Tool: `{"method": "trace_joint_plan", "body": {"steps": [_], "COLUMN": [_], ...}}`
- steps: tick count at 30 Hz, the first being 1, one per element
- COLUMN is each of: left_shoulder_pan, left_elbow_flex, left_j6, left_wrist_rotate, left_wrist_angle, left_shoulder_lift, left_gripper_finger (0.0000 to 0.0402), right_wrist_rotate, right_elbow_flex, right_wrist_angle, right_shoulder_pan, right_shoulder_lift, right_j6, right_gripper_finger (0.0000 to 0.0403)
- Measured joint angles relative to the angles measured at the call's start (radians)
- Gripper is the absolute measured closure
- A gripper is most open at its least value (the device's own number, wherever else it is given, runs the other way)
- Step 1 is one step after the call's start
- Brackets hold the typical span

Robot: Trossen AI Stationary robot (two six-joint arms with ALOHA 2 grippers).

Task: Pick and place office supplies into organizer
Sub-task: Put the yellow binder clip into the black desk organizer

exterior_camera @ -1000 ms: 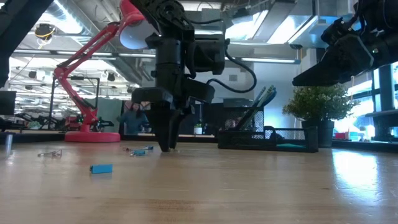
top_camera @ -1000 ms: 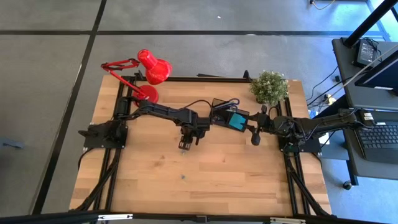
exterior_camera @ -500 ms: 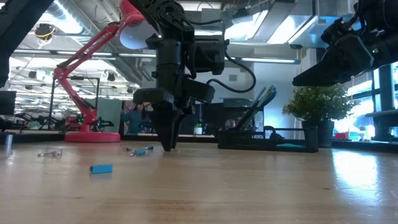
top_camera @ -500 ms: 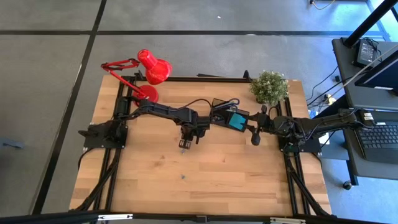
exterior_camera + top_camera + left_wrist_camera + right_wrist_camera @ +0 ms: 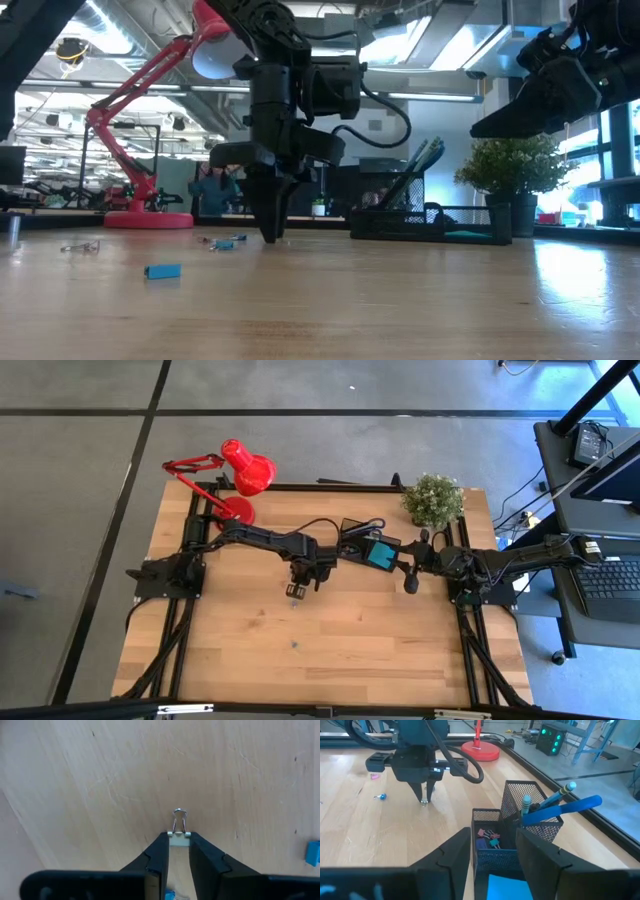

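where wrist shows, left gripper [image 5: 179, 851] pinching binder clip [image 5: 179, 827]

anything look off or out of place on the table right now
Nothing looks damaged or spilled. A few small bits lie loose on the wood away from the organizer: a blue piece near the front and clips farther left. The left gripper pinches a small binder clip; the right gripper hovers open above the organizer.

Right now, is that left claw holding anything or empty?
Holding: the left gripper is shut on a small binder clip, pinched between its fingertips at the table.
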State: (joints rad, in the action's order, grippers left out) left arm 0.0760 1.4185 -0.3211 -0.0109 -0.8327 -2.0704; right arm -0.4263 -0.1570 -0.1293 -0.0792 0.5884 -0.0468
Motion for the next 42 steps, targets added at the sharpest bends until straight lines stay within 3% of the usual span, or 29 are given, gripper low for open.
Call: {"method": "trace_joint_plan", "body": {"steps": [10,22,42], "left_shoulder_pan": [0.021,0.058,0.098], "left_elbow_flex": [0.041,0.053,0.053], "left_j6": [-0.058,-0.085,-0.057], "left_wrist_rotate": [0.049,0.225,0.175], "left_wrist_angle": [0.066,0.449,0.500], "left_shoulder_lift": [0.040,0.038,0.001], "left_gripper_finger": [0.0344,0.0343,0.0341], "right_wrist_rotate": [0.000,0.000,0.000], "right_elbow_flex": [0.000,0.000,0.000], "right_wrist_angle": [-0.001,-0.001,0.000], "right_shoulder_pan": [0.000,0.000,0.000], "right_shoulder_lift": [0.000,0.000,0.000], "right_j6": [0.007,0.003,-0.001], "right_gripper_finger": [0.0241,0.0241,0.0241]}}
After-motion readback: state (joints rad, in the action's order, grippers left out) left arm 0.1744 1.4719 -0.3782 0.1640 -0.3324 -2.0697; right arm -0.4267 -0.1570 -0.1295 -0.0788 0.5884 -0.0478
